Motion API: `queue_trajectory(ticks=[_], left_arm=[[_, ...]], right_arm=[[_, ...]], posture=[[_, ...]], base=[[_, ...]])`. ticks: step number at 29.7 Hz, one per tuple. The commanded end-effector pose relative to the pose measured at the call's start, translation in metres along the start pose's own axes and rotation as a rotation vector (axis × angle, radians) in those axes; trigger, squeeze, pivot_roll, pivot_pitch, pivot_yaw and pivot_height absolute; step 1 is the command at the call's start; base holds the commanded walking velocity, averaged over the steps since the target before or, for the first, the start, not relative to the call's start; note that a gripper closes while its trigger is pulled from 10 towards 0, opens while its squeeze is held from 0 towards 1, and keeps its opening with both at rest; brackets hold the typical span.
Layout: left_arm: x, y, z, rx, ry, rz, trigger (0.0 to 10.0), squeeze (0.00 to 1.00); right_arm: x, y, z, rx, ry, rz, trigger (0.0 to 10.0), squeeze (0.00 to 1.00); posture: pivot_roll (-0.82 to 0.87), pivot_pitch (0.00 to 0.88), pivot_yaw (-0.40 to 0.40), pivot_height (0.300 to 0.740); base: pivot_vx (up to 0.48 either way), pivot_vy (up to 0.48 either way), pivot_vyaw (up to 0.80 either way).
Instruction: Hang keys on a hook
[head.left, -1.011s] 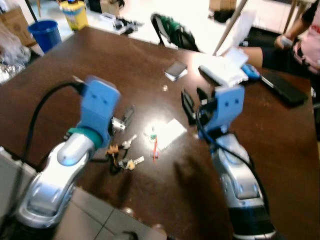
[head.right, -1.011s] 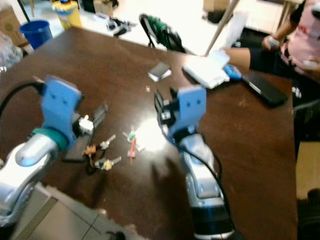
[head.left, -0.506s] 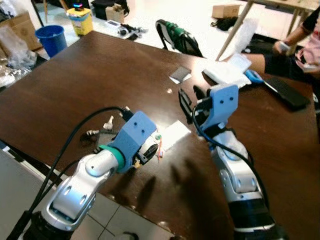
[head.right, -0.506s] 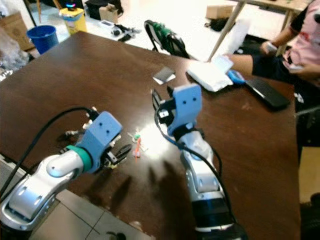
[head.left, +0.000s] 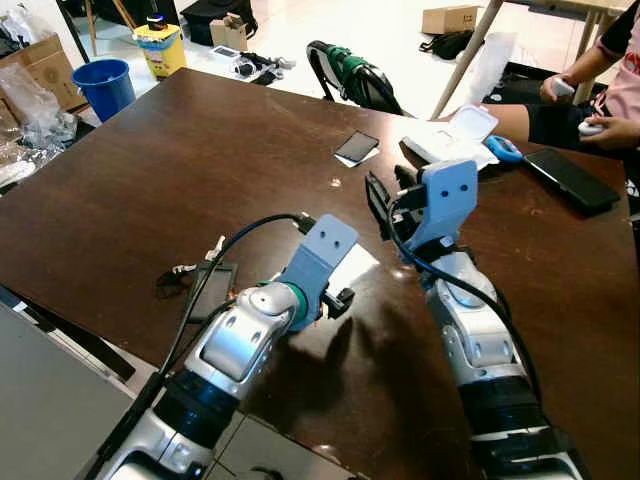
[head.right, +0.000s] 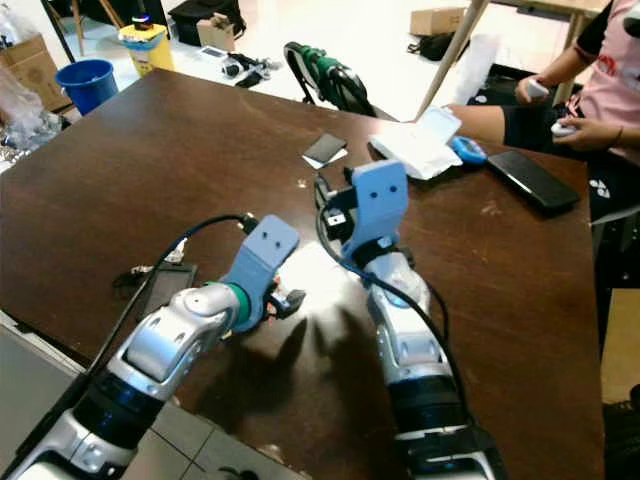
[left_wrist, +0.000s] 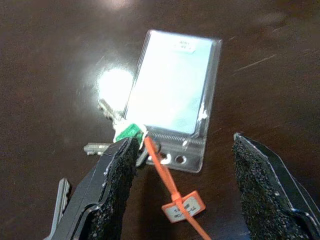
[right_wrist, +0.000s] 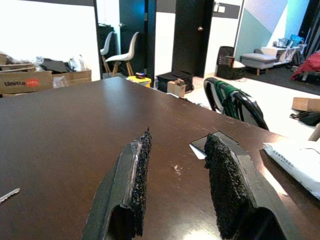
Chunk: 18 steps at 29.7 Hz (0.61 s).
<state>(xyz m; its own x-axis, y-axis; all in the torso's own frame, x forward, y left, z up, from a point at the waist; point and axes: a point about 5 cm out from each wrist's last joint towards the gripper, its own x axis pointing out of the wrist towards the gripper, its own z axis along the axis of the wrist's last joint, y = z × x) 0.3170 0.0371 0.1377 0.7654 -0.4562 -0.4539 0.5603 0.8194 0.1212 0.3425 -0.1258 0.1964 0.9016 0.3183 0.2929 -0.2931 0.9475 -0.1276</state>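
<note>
On the brown table (head.left: 150, 170) I have my right gripper (head.left: 385, 200) raised beyond the clear card sleeve (left_wrist: 172, 90), fingers parted, empty. My left gripper (left_wrist: 175, 195) hangs spread-fingered over the keys (left_wrist: 107, 127) at the sleeve's near edge.

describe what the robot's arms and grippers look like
Both arms are glossy silver shells. The left arm wears a teal band below a light blue wrist block, and a black cable loops along it. The right arm has the same blue block and thinner black cables. Each gripper's fingers are long, black, with rough grainy pads.
</note>
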Motion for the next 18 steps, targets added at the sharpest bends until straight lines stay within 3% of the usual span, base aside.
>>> queue_trajectory(ticks=[1,2,3,4,8,9,10,11,13,14,15,16,18], left_arm=[[0.001,0.003,-0.006,-0.022,0.032,0.022,9.5,0.0],[0.001,0.003,-0.006,-0.022,0.032,0.022,9.5,0.0],[0.002,0.004,-0.008,-0.034,0.042,0.035,8.7,0.0],[0.004,0.006,-0.01,-0.046,0.057,0.058,6.8,0.0],[0.005,0.008,-0.012,-0.049,0.067,0.074,6.5,0.0],[0.007,0.01,-0.013,-0.051,0.075,0.084,5.4,0.0],[0.007,0.01,-0.013,-0.051,0.075,0.084,5.4,0.0],[0.007,0.013,-0.015,-0.052,0.083,0.091,3.8,0.0],[0.007,0.013,-0.015,-0.052,0.083,0.091,3.8,0.0],[0.007,0.016,-0.018,-0.057,0.093,0.1,2.4,0.0],[0.007,0.016,-0.018,-0.057,0.093,0.1,2.4,0.0],[0.007,0.019,-0.02,-0.064,0.101,0.112,1.1,0.0],[0.007,0.019,-0.02,-0.064,0.101,0.112,1.1,0.0]], right_arm=[[0.0,0.001,-0.002,-0.003,0.004,0.006,10.0,0.0],[0.0,0.001,-0.002,-0.003,0.004,0.006,10.0,0.0],[-0.001,0.0,-0.003,-0.003,0.005,0.006,10.0,0.0],[0.0,0.001,-0.003,-0.003,0.003,0.007,10.0,0.0],[0.0,0.002,-0.003,-0.002,0.001,0.009,10.0,0.0],[0.001,0.002,-0.003,-0.002,-0.002,0.011,10.0,0.0],[0.001,0.002,-0.003,-0.002,-0.002,0.011,10.0,0.0],[0.001,0.003,-0.003,-0.001,-0.004,0.012,10.0,0.0],[0.001,0.003,-0.003,-0.001,-0.004,0.012,10.0,0.0],[0.001,0.003,-0.004,0.0,-0.005,0.011,10.0,0.0],[0.001,0.003,-0.004,0.0,-0.005,0.011,10.0,0.0],[0.001,0.003,-0.005,0.002,-0.005,0.011,10.0,0.0],[0.001,0.003,-0.005,0.002,-0.005,0.011,10.0,0.0]], posture=[[0.11,0.0,0.136,0.74],[0.11,0.0,0.136,0.74],[0.11,0.0,0.136,0.74],[0.11,0.0,0.136,0.74],[0.11,0.0,0.136,0.74],[0.11,0.0,0.139,0.74],[0.11,0.0,0.139,0.74],[0.11,0.002,0.142,0.74],[0.11,0.002,0.142,0.74],[0.11,0.002,0.142,0.74],[0.11,0.002,0.142,0.74],[0.12,0.005,0.142,0.74],[0.12,0.005,0.142,0.74]], base=[[0.0,0.0,0.0],[0.0,0.0,0.0],[0.0,0.0,0.0],[0.0,0.0,0.0],[0.0,0.0,0.0],[0.0,0.0,0.0],[0.0,0.0,0.0],[0.0,0.0,0.0],[0.0,0.0,0.0],[0.0,0.0,0.0],[0.0,0.0,0.0],[0.0,0.0,0.0],[0.0,0.0,0.0]])
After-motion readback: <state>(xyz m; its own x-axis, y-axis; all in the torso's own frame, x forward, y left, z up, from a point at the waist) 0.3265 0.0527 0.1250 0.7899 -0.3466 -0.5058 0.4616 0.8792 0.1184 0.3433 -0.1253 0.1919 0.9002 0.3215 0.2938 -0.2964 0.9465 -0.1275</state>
